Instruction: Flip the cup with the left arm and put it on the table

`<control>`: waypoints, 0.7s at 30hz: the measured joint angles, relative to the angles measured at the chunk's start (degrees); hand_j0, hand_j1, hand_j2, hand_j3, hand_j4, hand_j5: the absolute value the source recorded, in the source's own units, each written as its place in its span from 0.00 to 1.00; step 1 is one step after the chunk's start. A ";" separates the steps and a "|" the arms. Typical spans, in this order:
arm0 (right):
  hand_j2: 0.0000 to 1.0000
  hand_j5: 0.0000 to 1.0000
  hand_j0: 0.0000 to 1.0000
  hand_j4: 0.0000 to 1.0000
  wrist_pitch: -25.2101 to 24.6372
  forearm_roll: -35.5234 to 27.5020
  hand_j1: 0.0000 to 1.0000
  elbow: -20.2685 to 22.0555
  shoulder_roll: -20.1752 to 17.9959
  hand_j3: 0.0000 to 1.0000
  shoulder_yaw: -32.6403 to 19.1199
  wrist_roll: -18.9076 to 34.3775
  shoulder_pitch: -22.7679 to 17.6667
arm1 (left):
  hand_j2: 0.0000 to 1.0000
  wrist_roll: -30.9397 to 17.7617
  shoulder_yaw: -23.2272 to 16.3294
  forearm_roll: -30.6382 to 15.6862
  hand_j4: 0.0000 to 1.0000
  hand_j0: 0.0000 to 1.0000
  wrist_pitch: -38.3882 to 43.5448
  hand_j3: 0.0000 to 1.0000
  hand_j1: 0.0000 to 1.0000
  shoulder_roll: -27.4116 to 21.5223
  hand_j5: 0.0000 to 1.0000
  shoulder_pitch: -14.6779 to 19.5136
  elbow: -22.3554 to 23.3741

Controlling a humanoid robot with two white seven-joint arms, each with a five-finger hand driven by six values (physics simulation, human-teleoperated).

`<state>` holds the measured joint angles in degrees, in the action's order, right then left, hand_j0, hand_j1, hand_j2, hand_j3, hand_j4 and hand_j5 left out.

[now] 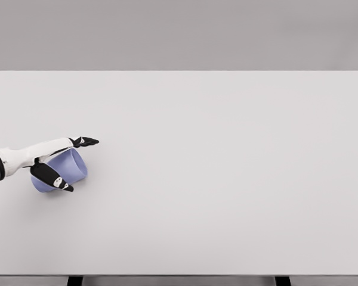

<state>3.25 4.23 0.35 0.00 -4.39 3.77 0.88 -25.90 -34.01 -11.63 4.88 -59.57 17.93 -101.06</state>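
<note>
A light blue cup (64,170) is tilted on its side at the left of the white table (227,167), its rounded end pointing right and up. My left hand (62,164) reaches in from the left edge and is wrapped around the cup. One black finger (85,141) stretches over its far side, and the black thumb (51,177) presses its near side. I cannot tell if the cup touches the table or hangs just above it. The right arm does not show.
The table's near edge (179,274) runs along the bottom of the picture, with two dark legs below it. A plain grey wall stands behind the far edge.
</note>
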 measured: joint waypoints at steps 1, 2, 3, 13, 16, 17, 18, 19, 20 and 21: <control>1.00 1.00 1.00 1.00 0.00 0.00 1.00 0.00 0.00 1.00 0.00 0.00 0.00 | 1.00 0.02 -0.03 0.12 1.00 1.00 0.13 1.00 1.00 0.09 1.00 0.00 0.00; 1.00 1.00 1.00 1.00 0.00 0.00 1.00 0.00 0.00 1.00 0.00 0.00 0.00 | 1.00 0.03 -0.05 0.23 1.00 1.00 0.25 1.00 1.00 0.18 1.00 0.00 0.00; 1.00 1.00 1.00 1.00 0.00 0.00 1.00 0.00 0.00 1.00 0.00 0.00 0.00 | 1.00 0.04 -0.07 0.38 1.00 1.00 0.45 1.00 1.00 0.24 1.00 0.00 0.00; 1.00 1.00 1.00 1.00 0.00 0.00 1.00 0.00 0.00 1.00 0.00 0.00 0.00 | 0.99 0.29 -0.44 1.17 0.99 0.99 1.33 0.99 0.99 0.71 0.99 -0.09 0.00; 1.00 1.00 1.00 1.00 0.00 0.00 1.00 0.00 0.00 1.00 0.00 0.00 0.00 | 0.98 0.78 -0.56 1.20 0.98 0.98 1.36 0.98 0.98 0.73 0.98 -0.09 0.01; 1.00 1.00 1.00 1.00 0.00 0.00 1.00 0.00 0.00 1.00 0.00 0.00 0.00 | 0.98 1.12 -0.63 1.20 0.98 0.98 1.35 0.98 0.98 0.74 0.98 -0.09 0.00; 1.00 1.00 1.00 1.00 0.00 0.00 1.00 0.00 0.00 1.00 0.00 0.00 0.00 | 0.97 1.36 -0.68 1.21 0.97 0.97 1.33 0.97 0.97 0.74 0.97 -0.26 0.00; 1.00 1.00 1.00 1.00 0.00 0.00 1.00 0.00 0.00 1.00 0.00 0.00 0.00 | 0.95 1.54 -0.72 1.19 0.95 0.95 1.34 0.95 0.95 0.74 0.95 -0.35 0.03; 1.00 1.00 1.00 1.00 0.00 0.00 1.00 0.00 0.00 1.00 0.00 0.00 0.00 | 0.92 1.67 -0.75 1.18 0.92 0.92 1.35 0.92 0.92 0.75 0.92 -0.44 0.04; 1.00 1.00 1.00 1.00 0.00 0.00 1.00 0.00 0.00 1.00 0.00 0.00 0.00 | 0.89 1.76 -0.77 1.17 0.89 0.89 1.36 0.89 0.89 0.75 0.89 -0.53 0.06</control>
<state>3.25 4.23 0.35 0.00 -4.39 3.77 0.88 -24.15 -34.79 -10.46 6.24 -58.82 17.40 -101.00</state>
